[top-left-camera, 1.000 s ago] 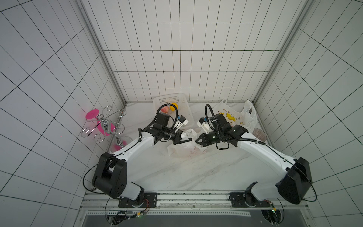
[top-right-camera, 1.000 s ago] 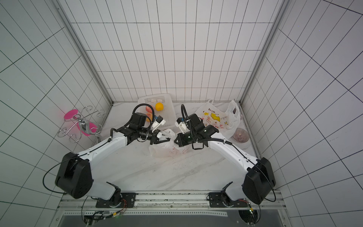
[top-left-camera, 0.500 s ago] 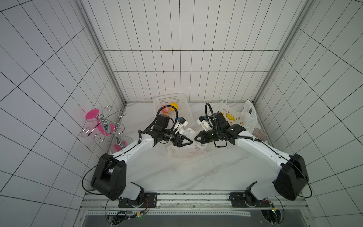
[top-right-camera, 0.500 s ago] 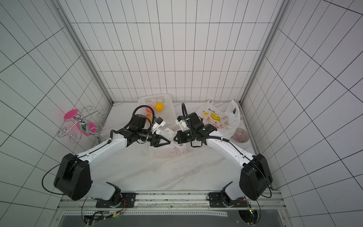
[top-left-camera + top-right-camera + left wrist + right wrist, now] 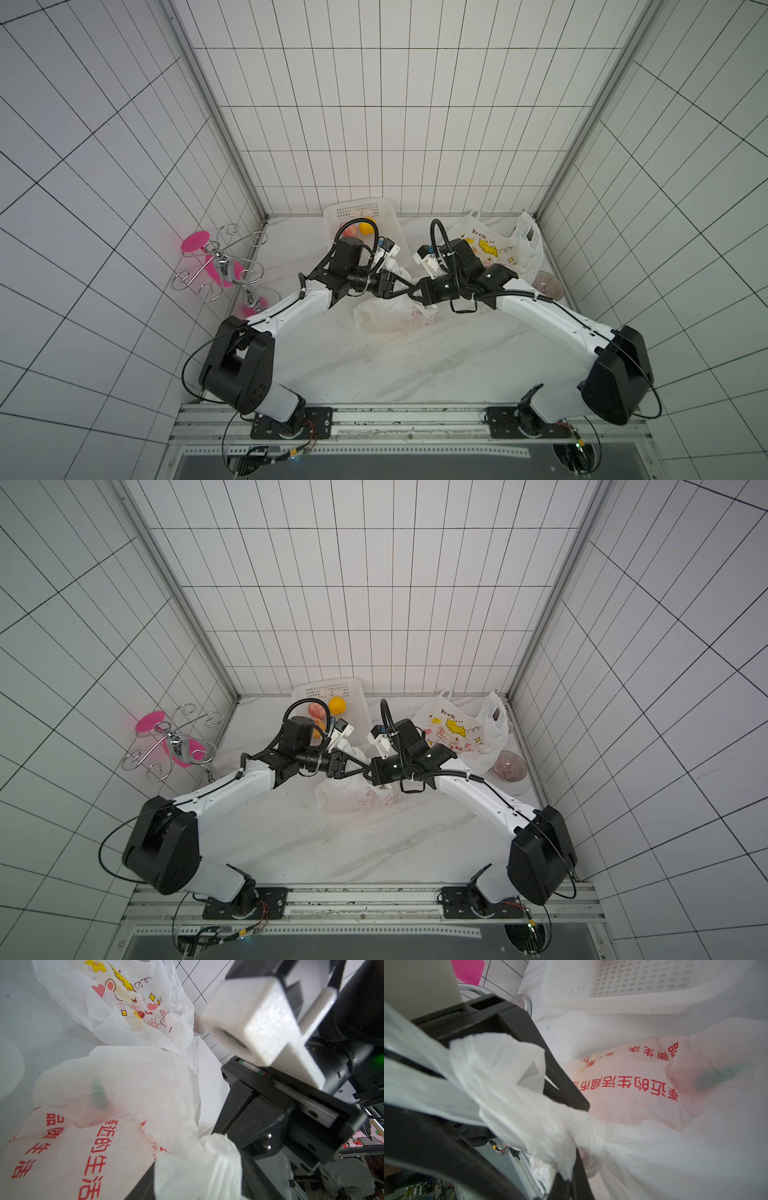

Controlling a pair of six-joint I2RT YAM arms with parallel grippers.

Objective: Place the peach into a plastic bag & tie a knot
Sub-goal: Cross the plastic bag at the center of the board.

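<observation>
The white plastic bag (image 5: 390,318) with red print lies on the table between both arms in both top views (image 5: 353,798). The peach (image 5: 714,1078) shows through it as a pink blur with a green leaf. My right gripper (image 5: 571,1180) is shut on a twisted handle of the bag, above its top (image 5: 415,291). My left gripper (image 5: 197,1159) faces it tip to tip (image 5: 405,286), its jaws open, with a wad of bag plastic between the fingers.
A white basket (image 5: 361,212) with an orange (image 5: 365,227) and other fruit stands at the back. A second printed bag (image 5: 490,249) and a glass bowl (image 5: 548,284) sit at the right. A pink and wire rack (image 5: 220,266) stands at the left wall.
My left gripper has opened its jaws and now holds them round the handle plastic. The right gripper has stayed shut and held its place.
</observation>
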